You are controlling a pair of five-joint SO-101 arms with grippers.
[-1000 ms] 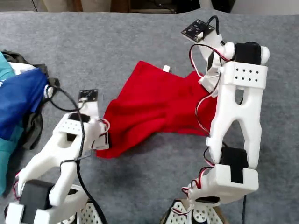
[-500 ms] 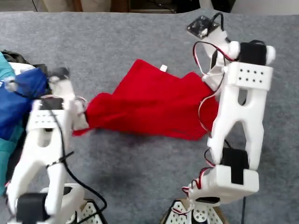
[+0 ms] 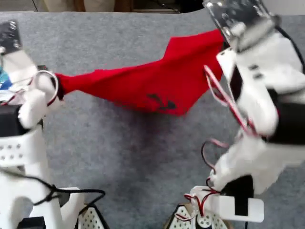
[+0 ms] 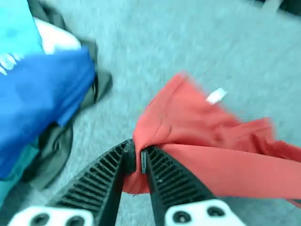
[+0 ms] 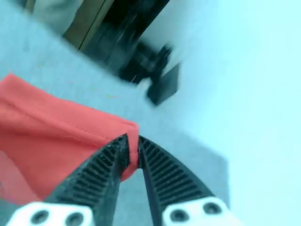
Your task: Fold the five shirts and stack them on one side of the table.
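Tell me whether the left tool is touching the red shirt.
Touching. The left wrist view shows the left tool closed on a bunched corner of the red shirt, with cloth pinched between its two black fingers.

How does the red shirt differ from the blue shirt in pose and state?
The red shirt is held at two ends by the left gripper and right gripper, jaws shut; nothing holds the blue shirt. The red shirt is stretched out alone; the blue shirt lies bunched among other clothes. Neither is folded yet.

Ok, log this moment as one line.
red shirt held stretched | left gripper shut on one end | right gripper shut on other end | other shirts heaped aside
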